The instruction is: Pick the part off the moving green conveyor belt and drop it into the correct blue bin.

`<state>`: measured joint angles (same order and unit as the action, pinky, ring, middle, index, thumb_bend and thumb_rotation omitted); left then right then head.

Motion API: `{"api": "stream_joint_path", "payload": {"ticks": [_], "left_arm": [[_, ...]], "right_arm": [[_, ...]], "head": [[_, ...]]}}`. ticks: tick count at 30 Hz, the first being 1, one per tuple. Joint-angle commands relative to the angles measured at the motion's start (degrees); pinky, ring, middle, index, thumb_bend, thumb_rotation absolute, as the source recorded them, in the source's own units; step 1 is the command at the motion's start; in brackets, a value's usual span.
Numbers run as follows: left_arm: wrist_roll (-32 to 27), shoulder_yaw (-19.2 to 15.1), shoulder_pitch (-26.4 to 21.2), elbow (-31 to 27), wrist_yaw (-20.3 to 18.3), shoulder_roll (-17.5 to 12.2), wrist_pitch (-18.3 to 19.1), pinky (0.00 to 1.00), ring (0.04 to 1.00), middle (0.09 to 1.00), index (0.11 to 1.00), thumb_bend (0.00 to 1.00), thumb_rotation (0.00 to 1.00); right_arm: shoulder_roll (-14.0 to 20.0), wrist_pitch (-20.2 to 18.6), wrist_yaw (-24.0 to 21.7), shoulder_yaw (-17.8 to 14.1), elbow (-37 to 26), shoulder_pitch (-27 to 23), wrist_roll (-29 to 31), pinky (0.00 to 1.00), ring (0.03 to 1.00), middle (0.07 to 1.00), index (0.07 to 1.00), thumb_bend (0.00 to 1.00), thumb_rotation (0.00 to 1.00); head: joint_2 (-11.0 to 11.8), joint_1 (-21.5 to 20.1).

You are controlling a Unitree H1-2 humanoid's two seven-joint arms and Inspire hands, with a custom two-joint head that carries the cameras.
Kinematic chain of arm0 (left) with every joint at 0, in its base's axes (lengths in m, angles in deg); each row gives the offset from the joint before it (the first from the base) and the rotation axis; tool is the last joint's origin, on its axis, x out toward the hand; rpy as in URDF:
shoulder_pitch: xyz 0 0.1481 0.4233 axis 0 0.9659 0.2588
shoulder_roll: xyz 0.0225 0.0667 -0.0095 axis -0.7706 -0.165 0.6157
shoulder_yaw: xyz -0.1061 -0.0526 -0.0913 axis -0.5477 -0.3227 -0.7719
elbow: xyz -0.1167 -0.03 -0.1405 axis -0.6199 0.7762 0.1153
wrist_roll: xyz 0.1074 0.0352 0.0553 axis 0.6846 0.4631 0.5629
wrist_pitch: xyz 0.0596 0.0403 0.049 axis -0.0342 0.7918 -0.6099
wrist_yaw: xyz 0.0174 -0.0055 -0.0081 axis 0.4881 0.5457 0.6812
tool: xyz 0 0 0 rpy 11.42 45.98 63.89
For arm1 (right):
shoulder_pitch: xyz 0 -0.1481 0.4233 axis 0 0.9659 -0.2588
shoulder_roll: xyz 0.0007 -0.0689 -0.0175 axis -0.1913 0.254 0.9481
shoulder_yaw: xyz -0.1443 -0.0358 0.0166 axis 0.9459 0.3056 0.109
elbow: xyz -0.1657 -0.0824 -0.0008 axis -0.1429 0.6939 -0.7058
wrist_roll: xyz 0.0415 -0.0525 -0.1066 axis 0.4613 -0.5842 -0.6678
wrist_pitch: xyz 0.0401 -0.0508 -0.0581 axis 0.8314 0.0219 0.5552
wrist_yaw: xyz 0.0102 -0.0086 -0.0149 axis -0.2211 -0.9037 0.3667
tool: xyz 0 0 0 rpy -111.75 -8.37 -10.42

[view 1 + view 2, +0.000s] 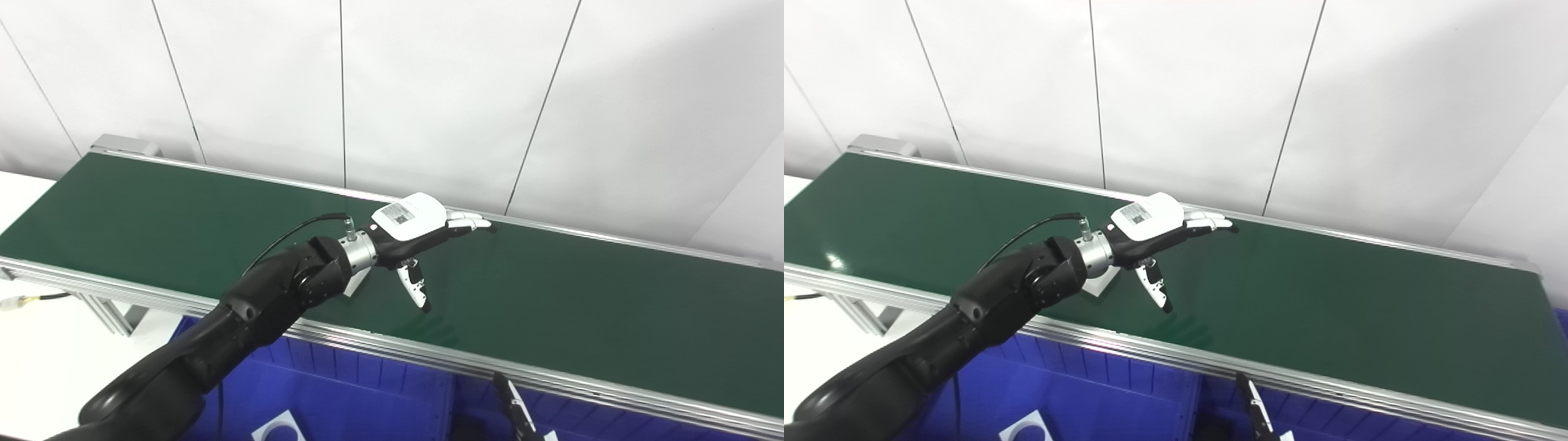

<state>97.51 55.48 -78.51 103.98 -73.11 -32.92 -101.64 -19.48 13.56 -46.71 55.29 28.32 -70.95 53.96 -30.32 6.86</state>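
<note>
Presently the left hand [422, 236] is stretched out flat over the green belt [582, 294], fingers [471, 222] spread toward the far rail and thumb hanging down; it is open and holds nothing. The part [1100, 283], a pale flat piece, lies on the belt just beneath the wrist, mostly hidden by the arm, so its shape cannot be judged. The risk, as assessed: the hand reaches past the part, which sits behind the palm, not under the fingers. On a running belt the part may travel on before the hand comes back over it, or be knocked askew by the wrist or thumb and slide toward the near rail. A hurried closing could pinch only an edge and drop it short of the blue bin [343, 392] below the near rail. The right hand [514, 410] shows only as a dark tip at the bottom edge; its state cannot be told. A sticker on the back of the left hand carries a printed code, too small to read. A white flat piece with a round hole lies in the bin, partly cut off by the picture edge.
</note>
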Motion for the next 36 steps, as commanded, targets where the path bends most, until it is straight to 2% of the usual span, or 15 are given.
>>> {"api": "stream_joint_path", "payload": {"ticks": [1, 8, 11, 18, 22, 27, 36], "left_arm": [[-0.4, -0.6, -4.4, 0.7, -1.0, 0.0, 0.1, 0.55, 0.743, 0.867, 0.873, 1.00, 0.00], [1.1, 1.4, -7.5, 5.1, -5.5, 0.4, 0.0, 0.52, 0.701, 0.856, 0.864, 1.00, 0.00], [1.6, 2.7, -8.9, 6.9, -7.8, 0.5, 0.1, 0.54, 0.716, 0.858, 0.861, 1.00, 0.00], [3.6, 4.4, -10.9, 7.9, -11.1, 0.4, 1.8, 0.52, 0.698, 0.864, 0.865, 1.00, 0.00], [4.5, 5.4, -11.9, 8.4, -12.8, 0.2, 1.8, 0.53, 0.719, 0.869, 0.867, 1.00, 0.00], [5.5, 6.1, -12.2, 8.5, -14.0, 0.3, 1.9, 0.58, 0.760, 0.876, 0.862, 1.00, 0.00], [8.4, 6.7, -12.3, 10.2, -11.5, 0.1, 2.1, 0.59, 0.767, 0.882, 0.869, 1.00, 0.00]], "right_arm": [[-0.4, 2.9, -0.5, -0.2, -1.9, -0.2, 0.2, 0.94, 0.964, 0.956, 0.959, 0.86, 0.92], [-0.4, 2.9, -0.4, 0.0, -2.2, -0.3, -0.4, 0.91, 0.950, 0.948, 0.954, 0.84, 0.92], [-0.4, 2.9, -0.1, 0.2, -2.2, -0.3, -0.7, 0.91, 0.943, 0.944, 0.951, 0.83, 0.91], [-0.5, 2.9, -0.1, 0.6, -2.2, -0.5, -0.7, 0.91, 0.932, 0.934, 0.943, 0.82, 0.90], [-0.7, 2.9, -0.6, 0.4, -2.4, -0.4, -0.4, 0.91, 0.937, 0.935, 0.939, 0.82, 0.89], [-0.8, 2.9, -0.9, 0.3, -2.7, -0.3, -0.2, 0.91, 0.937, 0.933, 0.933, 0.81, 0.88], [-0.9, 2.9, -0.7, 0.5, -2.8, -0.1, -0.4, 0.90, 0.933, 0.928, 0.935, 0.82, 0.88]], "head": [[-0.1, 0.1], [-0.1, -0.1], [-0.1, -0.1], [-0.3, -0.4], [-0.3, -0.6], [-0.3, -0.7], [-0.3, -1.0]]}}
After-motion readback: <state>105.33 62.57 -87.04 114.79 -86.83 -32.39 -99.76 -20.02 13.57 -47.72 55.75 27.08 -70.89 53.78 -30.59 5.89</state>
